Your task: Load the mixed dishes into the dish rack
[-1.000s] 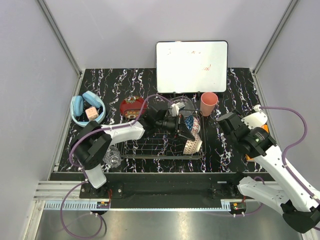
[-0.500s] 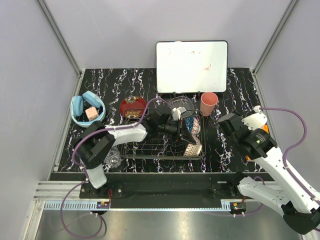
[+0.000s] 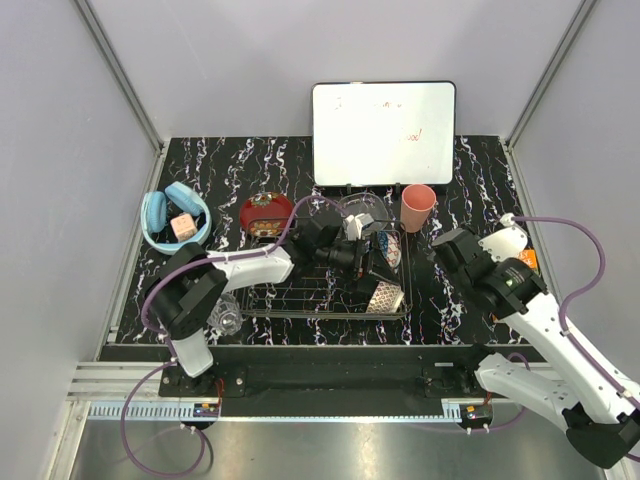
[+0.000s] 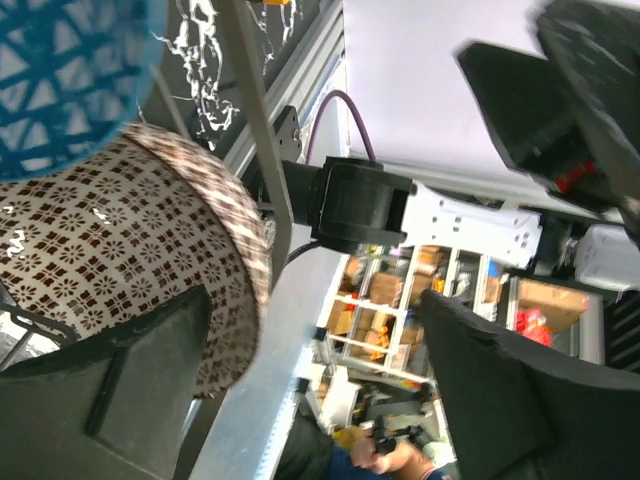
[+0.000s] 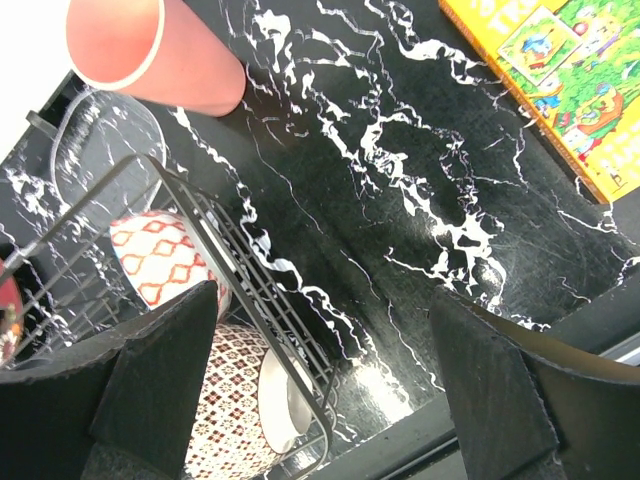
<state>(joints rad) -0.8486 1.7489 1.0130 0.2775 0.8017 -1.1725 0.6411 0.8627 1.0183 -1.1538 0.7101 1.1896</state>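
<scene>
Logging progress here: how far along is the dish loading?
Done: beige lattice bowl and blue patterned bowl sit in the dish rack. In hand: nothing; left gripper open over it, right gripper open. Left: red bowl, pink cup, small glass on the table; clear glass bowl's placement unclear.

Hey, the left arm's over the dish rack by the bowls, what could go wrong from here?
The open left gripper sits right beside the beige lattice-patterned bowl, propped on edge in the dish rack; pulling out could tip it. The small clear glass stands close to the left arm's elbow, so a swing back might knock it. The pink plastic cup stands outside the rack near the open right gripper, which could bump it.
</scene>
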